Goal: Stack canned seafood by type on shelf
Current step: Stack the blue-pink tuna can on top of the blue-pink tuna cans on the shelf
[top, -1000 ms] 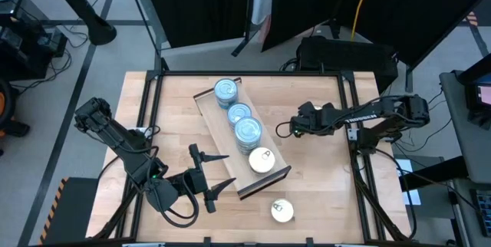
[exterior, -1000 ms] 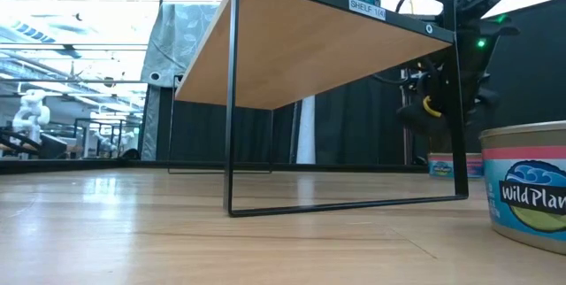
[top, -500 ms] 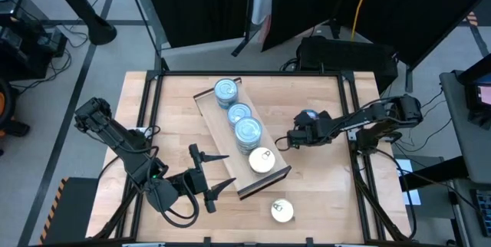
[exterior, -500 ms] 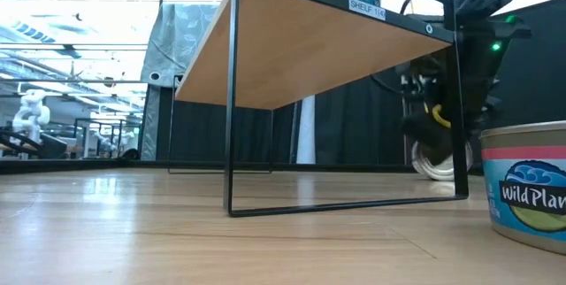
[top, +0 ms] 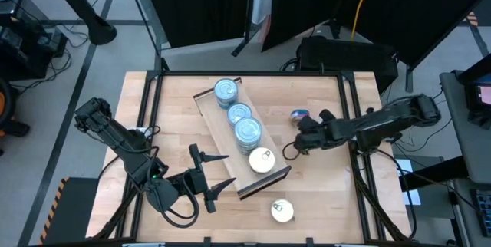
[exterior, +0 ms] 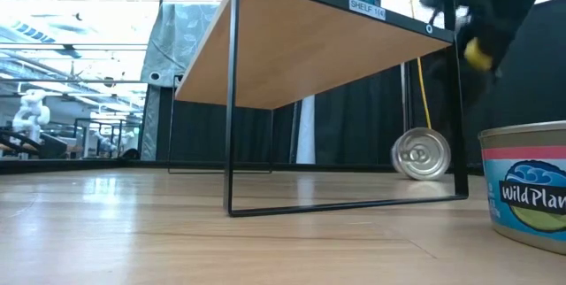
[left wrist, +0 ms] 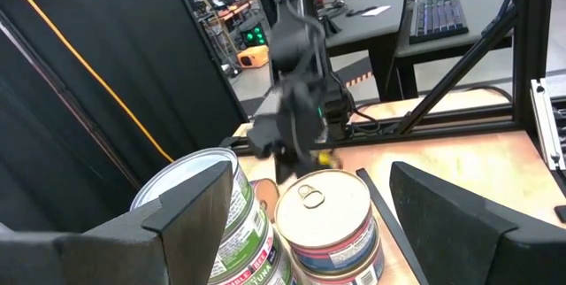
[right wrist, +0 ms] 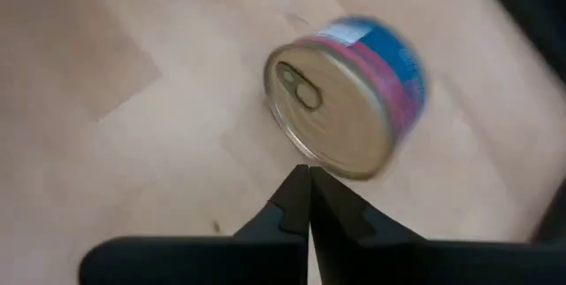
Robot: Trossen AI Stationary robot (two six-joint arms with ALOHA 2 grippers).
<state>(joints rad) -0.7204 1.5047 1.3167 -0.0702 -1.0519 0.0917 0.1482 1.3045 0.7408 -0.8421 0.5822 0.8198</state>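
High view: the shelf point(top: 242, 144) lies as a long board set diagonally across the worktop point(top: 176, 109), its long axis running from the far left toward the near right.
Shelf contents: three stacks of blue-topped tins point(top: 239, 114) stand in a row along the board, and a gold-topped stack point(top: 261, 159) sits nearest the dark lip at the board's near end.
Off the shelf: one gold-topped tin point(top: 281, 211) rests upright on the worktop near its front edge, just past the shelf's near end.
Loose tin: another tin point(top: 300, 114) lies tipped on its side on the worktop right of the shelf, its pull-tab face point(exterior: 421, 153) showing under the board in the low view.
Right pincer: its fingers point(right wrist: 305, 205) are pressed together and empty, with the right pincer point(top: 290, 151) low over the worktop right beside the tipped tin.
Left pincer: it point(top: 220, 172) hangs at the front left of the worktop, fingers apart around nothing, pointing toward the shelf.
Hard to make out: the right arm is a dark blur in the low and left wrist views; the tipped tin's label is smeared.
Cut off: a tin point(exterior: 525, 190) at the low view's right edge shows only in part.
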